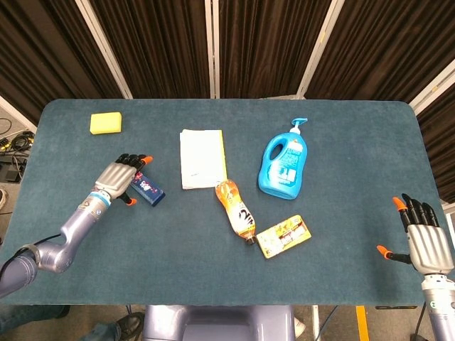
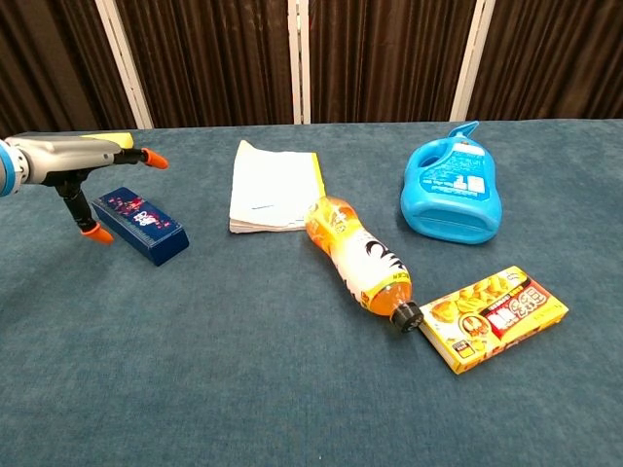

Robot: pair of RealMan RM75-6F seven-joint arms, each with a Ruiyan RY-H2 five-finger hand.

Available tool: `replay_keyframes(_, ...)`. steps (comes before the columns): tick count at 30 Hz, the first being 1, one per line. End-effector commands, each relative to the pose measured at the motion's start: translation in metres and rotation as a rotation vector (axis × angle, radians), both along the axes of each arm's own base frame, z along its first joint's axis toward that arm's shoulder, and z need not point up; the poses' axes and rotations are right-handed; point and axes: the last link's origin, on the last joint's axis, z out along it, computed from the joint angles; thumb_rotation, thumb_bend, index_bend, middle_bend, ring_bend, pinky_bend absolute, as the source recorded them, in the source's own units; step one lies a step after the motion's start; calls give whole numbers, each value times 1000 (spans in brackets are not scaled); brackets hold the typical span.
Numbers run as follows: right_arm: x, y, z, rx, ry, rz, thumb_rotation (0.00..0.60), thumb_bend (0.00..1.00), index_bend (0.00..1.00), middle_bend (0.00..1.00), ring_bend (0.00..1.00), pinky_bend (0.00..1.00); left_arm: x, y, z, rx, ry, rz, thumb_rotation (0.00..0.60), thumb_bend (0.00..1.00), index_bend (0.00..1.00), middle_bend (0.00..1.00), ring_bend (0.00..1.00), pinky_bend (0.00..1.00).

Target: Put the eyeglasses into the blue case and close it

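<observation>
Orange-tipped fingers of the left hand (image 1: 117,178) are spread apart and grasp nothing; the hand hovers just left of the blue case (image 1: 147,188), thumb hanging down beside the case's left end, with no contact that can be confirmed. That case lies shut and flat on the table's left side, its long axis running near-right to far-left. Eyeglasses cannot be made out in either view. At the near right corner the right hand (image 1: 426,238) is held level over the table edge, fingers released and splayed, holding nothing. Open cloth lies along the whole near edge and between the case and the notepad (image 1: 202,158). A yellow sponge (image 1: 105,123) sits at the far left, well apart from the hand. Centre table holds an orange bottle (image 1: 236,211) lying on its side, its cap just beside a yellow snack box (image 1: 284,236), and a blue detergent bottle (image 1: 286,163) lying flat to the right of the notepad. Teal fabric covers the table (image 1: 341,213); dark curtains with pale vertical strips stand behind.
</observation>
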Motion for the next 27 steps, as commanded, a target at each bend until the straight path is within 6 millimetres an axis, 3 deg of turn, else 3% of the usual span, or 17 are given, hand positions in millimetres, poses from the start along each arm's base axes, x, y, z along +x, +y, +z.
replay_keyframes(1,1,0,-1,2,1,2,600,0,0,0,0,0,-4,3,-10,-16,20,5,600,0,0,0,0,0)
replay_keyframes(6,0,-1,-2,3,5,-2,600,0,0,0,0,0,-4,10,-23,-5,11,3,600,13,12,0,0,0)
replay_keyframes(11,-1,-1,-2,0,5,-6,600,0,0,0,0,0,-4,14,-28,-10,14,3,600,102,125,16,30,71)
replay_keyframes(15,-2,-1,-1,-1,4,-9,600,0,0,0,0,0,-5,16,-29,-13,23,4,600,171,302,182,194,242)
replay_keyframes(19,-2,-1,0,-4,3,-8,600,0,0,0,0,0,-5,16,-32,-13,24,7,600,192,403,301,298,333)
replay_keyframes(27,-1,-1,0,-6,4,-6,600,0,0,0,0,0,-2,16,-36,-7,28,1,600,324,506,350,342,369)
